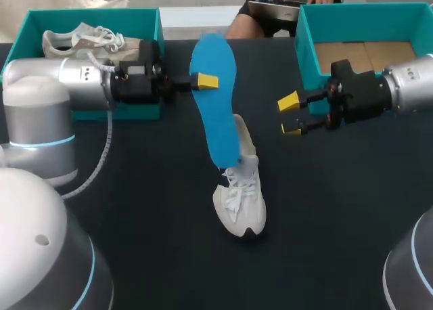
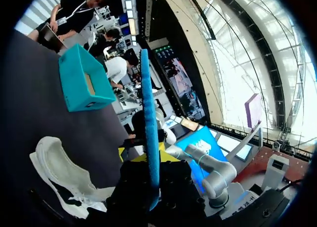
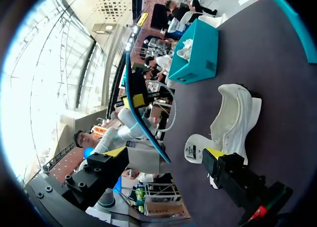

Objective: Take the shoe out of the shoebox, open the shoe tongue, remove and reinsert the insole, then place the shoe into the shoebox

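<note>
Left jaws clamped on blue insole (image 1: 215, 107), held edge-on above worktop (image 1: 338, 208). Right jaws spread wide, gripping nothing, just beside right shoebox (image 1: 306, 46). White shoe (image 1: 240, 202) on worktop at centre. 2nd shoe (image 1: 88, 42) inside left shoebox (image 1: 88, 15).

The insole (image 1: 215, 100) is shown smooth and matt; the shoe (image 1: 241, 200) is seen in soft cloth, the table (image 1: 338, 208) is surfaced matt, and the far right shoebox (image 1: 306, 36) is floored with plain cardboard.
</note>
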`<state>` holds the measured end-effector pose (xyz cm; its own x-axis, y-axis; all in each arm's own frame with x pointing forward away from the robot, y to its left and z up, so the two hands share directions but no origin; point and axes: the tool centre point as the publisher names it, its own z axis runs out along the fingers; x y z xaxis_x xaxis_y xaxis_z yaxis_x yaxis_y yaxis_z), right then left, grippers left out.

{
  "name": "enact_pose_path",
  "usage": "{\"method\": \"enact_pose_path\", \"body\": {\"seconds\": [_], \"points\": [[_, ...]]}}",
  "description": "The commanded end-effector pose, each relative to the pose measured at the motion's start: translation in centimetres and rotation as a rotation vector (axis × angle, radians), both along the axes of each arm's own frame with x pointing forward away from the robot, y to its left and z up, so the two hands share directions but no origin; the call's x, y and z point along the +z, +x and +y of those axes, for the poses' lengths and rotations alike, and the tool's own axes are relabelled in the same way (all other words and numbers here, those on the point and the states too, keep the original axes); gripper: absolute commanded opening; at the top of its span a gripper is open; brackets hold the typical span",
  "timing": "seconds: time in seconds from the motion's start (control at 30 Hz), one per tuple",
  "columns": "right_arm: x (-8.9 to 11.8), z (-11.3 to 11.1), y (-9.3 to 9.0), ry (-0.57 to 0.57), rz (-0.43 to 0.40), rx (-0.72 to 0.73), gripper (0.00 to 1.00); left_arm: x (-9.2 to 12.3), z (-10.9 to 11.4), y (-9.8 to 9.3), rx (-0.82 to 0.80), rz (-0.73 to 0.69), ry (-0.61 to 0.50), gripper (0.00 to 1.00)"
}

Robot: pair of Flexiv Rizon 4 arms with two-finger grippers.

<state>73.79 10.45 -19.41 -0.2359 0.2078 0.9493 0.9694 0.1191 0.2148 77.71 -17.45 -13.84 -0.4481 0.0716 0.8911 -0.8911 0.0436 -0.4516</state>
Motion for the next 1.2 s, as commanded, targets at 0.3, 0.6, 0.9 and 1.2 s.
{"method": "enact_pose_path", "body": {"seconds": [0.3,0.6,0.9,1.2], "points": [[0.0,0.1,0.0,-0.001,0.0,-0.001,1.0,2.4,0.8,0.0,0.109,-0.608,0.036,0.0],[0.0,0.1,0.0,-0.001,0.0,-0.001,1.0,2.6,0.2,-0.5,0.161,-1.091,0.175,0.0],[0.0,0.1,0.0,-0.001,0.0,-0.001,1.0,2.0,0.0,0.9,0.168,-1.533,0.169,0.0],[0.0,0.1,0.0,-0.001,0.0,-0.001,1.0,1.5,-0.1,1.2,0.21,-1.671,0.087,0.0]]}}
